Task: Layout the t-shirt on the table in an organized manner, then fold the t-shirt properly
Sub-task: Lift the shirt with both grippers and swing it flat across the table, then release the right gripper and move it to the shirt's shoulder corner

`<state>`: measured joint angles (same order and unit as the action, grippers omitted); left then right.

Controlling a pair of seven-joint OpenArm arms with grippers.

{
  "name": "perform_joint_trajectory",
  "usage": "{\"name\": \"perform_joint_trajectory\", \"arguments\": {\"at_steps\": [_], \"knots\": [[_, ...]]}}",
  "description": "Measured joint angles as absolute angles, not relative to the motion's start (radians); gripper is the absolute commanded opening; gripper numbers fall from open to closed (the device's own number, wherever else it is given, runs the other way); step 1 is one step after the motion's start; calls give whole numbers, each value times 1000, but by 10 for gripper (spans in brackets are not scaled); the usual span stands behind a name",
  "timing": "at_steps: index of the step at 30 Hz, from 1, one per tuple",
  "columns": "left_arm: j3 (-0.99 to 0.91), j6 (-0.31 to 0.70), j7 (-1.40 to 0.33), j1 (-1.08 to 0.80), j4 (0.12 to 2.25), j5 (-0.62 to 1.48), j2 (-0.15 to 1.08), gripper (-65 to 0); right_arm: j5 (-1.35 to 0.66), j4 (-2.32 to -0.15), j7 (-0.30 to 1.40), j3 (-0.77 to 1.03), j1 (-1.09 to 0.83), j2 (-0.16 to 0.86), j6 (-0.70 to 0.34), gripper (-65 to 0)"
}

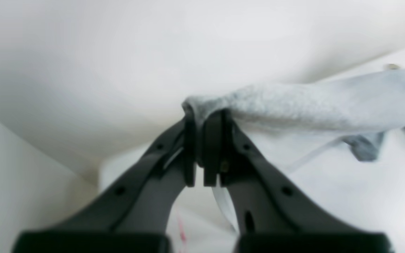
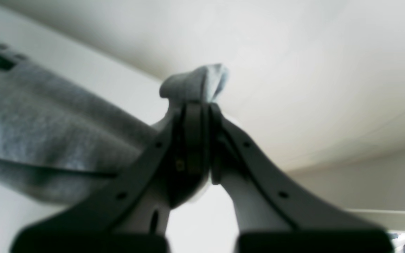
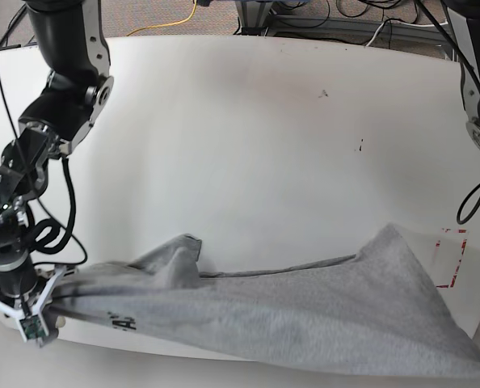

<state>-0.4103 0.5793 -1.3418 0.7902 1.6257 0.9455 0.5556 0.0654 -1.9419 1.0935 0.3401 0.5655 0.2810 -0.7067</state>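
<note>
The left claw (image 1: 204,116) is clenched on a bunched edge of the grey t-shirt (image 3: 305,311), and the right claw (image 2: 197,105) likewise pinches another fold of it. The shirt stretches taut between them, along the near edge of the white tabletop (image 3: 248,137), beside a red tape mark (image 3: 450,259)

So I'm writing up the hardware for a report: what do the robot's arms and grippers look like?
The right arm is black with silver-grey joint housings and loose black cables looping beside its wrist. Both grippers, left and right, have dark grey, smooth fingers that flare wide at the base, narrow to flat pads, and carry small round holes. The left arm shows only at the frame edge, dark with a black cable.
</note>
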Motion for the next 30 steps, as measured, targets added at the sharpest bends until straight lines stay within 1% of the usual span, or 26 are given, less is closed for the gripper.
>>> {"name": "perform_joint_trajectory", "arguments": {"at_steps": [2, 9, 12, 18, 24, 30], "knots": [[-451, 575, -1346, 702, 1645, 941, 556, -643, 60, -1968, 1135, 351, 495, 260, -707, -644], [-536, 577, -1344, 355, 1774, 936, 548, -644, 67, -2002, 1155, 451, 301, 192, -705, -647], [-578, 577, -1327, 216, 1823, 953, 506, -644, 73, -2004, 1156, 488, 215, 163, -702, -647], [-640, 578, -1338, -41, 1830, 942, 438, -644, 75, -2004, 1154, 504, 56, 104, -701, -647], [-669, 577, -1335, -197, 1828, 935, 397, -644, 67, -2003, 1156, 496, -70, 87, -707, -644], [-669, 577, -1332, -256, 1827, 936, 390, -644, 85, -2003, 1156, 500, -112, 69, -700, -644]]}}
